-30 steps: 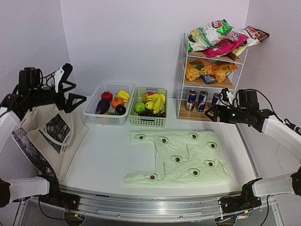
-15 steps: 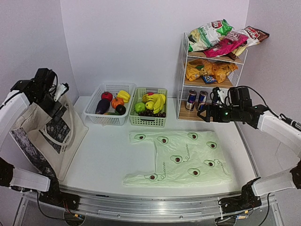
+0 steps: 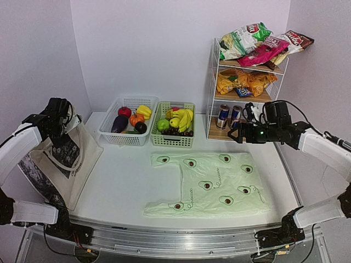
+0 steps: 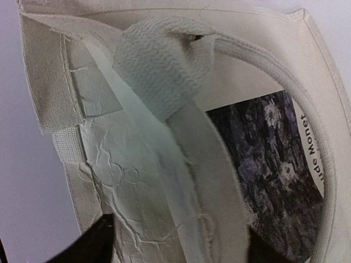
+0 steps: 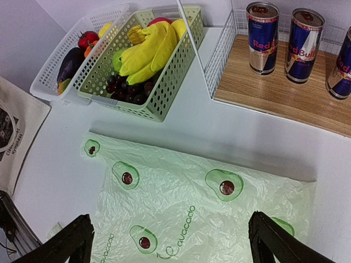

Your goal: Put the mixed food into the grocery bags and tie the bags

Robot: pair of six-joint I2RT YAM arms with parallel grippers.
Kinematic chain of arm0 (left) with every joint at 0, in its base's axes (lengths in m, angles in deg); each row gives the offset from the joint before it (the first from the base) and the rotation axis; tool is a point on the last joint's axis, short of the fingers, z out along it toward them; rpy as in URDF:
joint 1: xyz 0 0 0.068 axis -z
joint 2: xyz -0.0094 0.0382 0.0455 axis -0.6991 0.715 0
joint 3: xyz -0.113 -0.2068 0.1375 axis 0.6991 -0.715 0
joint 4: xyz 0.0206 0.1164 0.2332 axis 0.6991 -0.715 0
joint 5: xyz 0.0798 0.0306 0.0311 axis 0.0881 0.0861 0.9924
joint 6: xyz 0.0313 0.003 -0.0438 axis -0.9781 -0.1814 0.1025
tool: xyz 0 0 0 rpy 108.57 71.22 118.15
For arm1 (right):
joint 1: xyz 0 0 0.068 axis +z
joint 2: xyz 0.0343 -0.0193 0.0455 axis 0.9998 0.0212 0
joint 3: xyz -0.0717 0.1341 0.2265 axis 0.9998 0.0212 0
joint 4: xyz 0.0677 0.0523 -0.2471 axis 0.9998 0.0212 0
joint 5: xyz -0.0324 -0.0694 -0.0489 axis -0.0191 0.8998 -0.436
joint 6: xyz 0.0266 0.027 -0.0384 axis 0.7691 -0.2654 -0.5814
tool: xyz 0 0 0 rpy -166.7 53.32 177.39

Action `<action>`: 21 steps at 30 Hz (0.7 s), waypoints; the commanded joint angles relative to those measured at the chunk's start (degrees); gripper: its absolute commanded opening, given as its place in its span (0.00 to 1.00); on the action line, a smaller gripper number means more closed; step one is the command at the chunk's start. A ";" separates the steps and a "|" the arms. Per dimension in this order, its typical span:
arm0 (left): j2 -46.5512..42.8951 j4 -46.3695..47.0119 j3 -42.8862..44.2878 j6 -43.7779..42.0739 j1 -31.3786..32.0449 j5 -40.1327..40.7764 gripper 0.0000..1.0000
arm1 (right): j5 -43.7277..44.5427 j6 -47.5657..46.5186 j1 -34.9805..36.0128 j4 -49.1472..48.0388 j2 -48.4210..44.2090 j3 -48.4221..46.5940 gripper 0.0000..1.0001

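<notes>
Left arm: bending at the elbow by the left edge of the top view. The left end effector (image 4: pixel 175 246) is pointing into the cream canvas tote (image 3: pixel 60 156), jaws apart astride its handle (image 4: pixel 159 71).

Right arm: stretching leftward at centre right. The right end effector (image 5: pixel 173 241) is hovering wide open above the avocado-print plastic bag (image 3: pixel 211 183), which is lying flat on the surface (image 3: pixel 126 170).

wire shelf side (image 5: pixel 219 55) stands betw basket (image 5: pixel 175 76) & cans (image 5: pixel 303 38); shelf front open.
</notes>
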 commanded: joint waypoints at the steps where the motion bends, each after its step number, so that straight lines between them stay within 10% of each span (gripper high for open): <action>1: 0.76 -3.64 5.45 4.56 -0.23 -6.87 0.02 | 0.02 0.72 0.58 0.09 0.71 -2.97 0.95; 5: 1.54 -19.06 13.81 10.13 -0.23 -26.35 0.00 | 0.20 0.83 1.83 0.17 1.14 -4.27 0.95; 13: 0.62 -38.12 19.85 4.34 -0.28 -40.45 0.00 | 0.51 0.15 6.66 0.26 3.22 -8.48 0.95; 21: -2.96 -38.51 21.90 -7.64 -0.15 -62.72 0.00 | 0.15 -0.81 13.69 0.30 9.46 -16.20 0.95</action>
